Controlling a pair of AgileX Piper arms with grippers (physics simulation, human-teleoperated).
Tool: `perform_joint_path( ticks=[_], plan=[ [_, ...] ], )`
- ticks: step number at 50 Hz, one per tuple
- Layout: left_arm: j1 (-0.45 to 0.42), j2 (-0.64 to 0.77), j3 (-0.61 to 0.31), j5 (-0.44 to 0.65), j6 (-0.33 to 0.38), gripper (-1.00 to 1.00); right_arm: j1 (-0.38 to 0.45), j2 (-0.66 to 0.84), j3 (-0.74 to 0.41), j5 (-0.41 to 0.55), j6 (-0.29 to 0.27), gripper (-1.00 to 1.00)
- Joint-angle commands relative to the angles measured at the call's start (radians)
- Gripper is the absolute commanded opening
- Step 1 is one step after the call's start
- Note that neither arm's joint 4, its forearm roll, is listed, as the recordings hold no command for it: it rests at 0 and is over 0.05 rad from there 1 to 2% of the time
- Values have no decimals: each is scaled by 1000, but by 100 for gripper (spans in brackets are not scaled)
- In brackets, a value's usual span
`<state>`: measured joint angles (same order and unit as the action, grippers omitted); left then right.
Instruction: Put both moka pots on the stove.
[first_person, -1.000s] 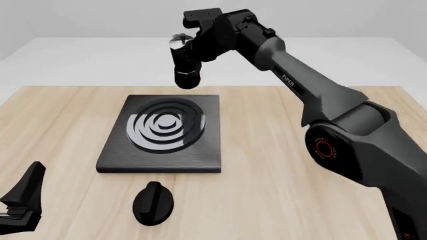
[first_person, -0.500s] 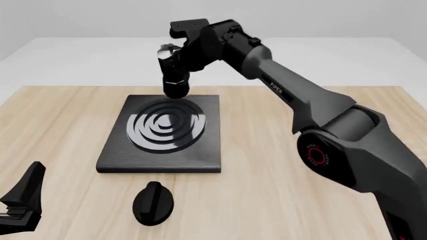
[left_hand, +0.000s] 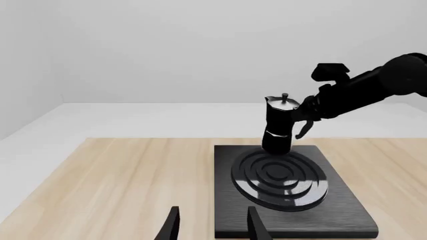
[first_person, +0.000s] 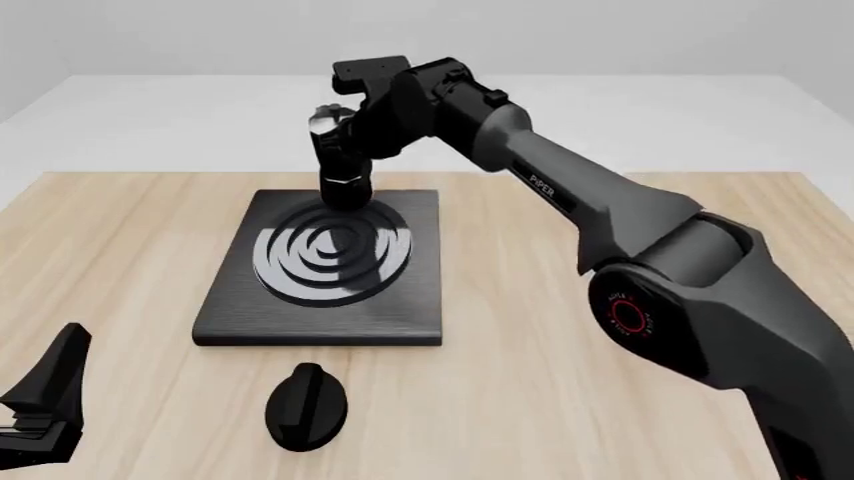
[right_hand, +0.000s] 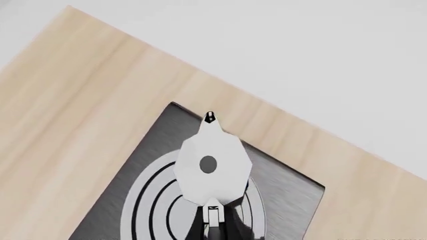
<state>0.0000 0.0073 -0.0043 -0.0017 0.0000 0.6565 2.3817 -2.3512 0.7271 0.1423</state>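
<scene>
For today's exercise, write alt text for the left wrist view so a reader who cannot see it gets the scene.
The right arm holds a black moka pot by its handle just over the far edge of a black stove with silver burner rings, on a wooden table. The left gripper shows only as two dark fingertips, apart, at the frame's near edge.

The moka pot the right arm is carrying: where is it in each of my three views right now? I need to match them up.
Front view: the moka pot is upper centre-left, over the far edge of the stove.
Left wrist view: pot right of centre, upright, at the stove's far side.
Right wrist view: seen from above, silver lid central, over the burner rings.
Shared landmark: the stove's concentric burner rings.
</scene>
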Motion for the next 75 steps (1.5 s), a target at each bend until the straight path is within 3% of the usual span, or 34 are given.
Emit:
perform_joint_path(
  ticks=[1, 18, 43, 44, 61, 75],
  plan=[
    [0, 0, 0, 0, 0, 100, -2, 0, -24, -15, 23, -100],
    [0, 0, 0, 0, 0, 100, 1, 39, -22, -13, 30, -100],
    [0, 0, 0, 0, 0, 100, 40, -26, 76, -70, 46, -100],
    [0, 0, 0, 0, 0, 100, 38, -28, 77, -72, 49, 100],
    [0, 0, 0, 0, 0, 100, 35, -55, 98, -80, 45, 100],
    [0, 0, 0, 0, 0, 100, 20, -140, 89, -22, -25, 100]
  ],
)
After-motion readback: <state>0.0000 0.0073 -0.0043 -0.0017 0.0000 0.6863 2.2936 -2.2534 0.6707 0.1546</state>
